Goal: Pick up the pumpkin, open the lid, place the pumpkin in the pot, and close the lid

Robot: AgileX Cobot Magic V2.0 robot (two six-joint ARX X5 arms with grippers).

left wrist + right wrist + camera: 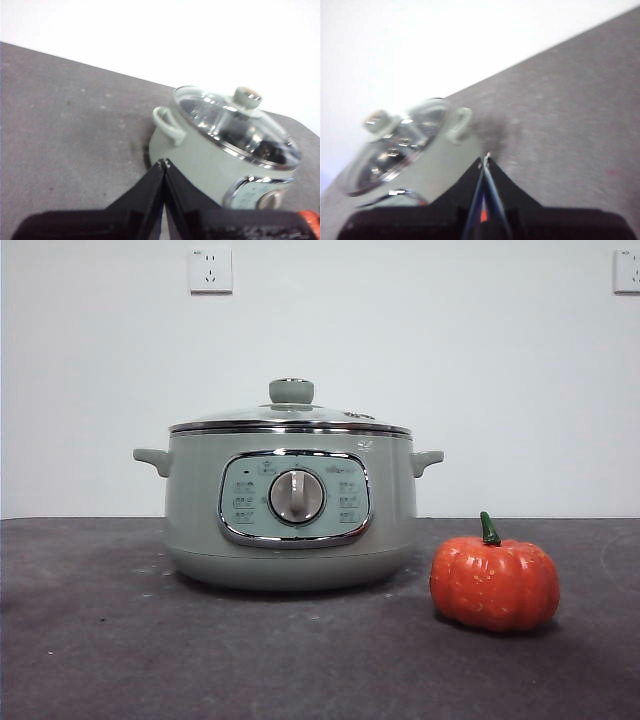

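1. Pumpkin (494, 583) sits upright on the dark surface (100, 640), green stem up, just beside the pot (290, 530) on the side of one pot handle and slightly nearer the front camera. You will find it apart from the pot wall, not touching.
2. Left claw (164, 162): jaws pressed together at the tips, holding nothing. It hangs above the surface near the pot's side handle (168, 125). An orange sliver shows at the corner of the left wrist view; you cannot tell for sure that it is the pumpkin.
3. Right claw (485, 159): jaws closed tip to tip, empty, hanging over the surface beside the pot's other handle (458, 123). A small orange spot shows between its jaws in the right wrist view; what it is cannot be told.
4. Lid (290, 418) rests seated on the pot rim, green knob (291, 392) on top; glass is glary in both wrist views.
5. Pot's control panel and silver dial (297, 496) face the front camera.
6. Two wall sockets (210, 270) sit on the white wall behind.
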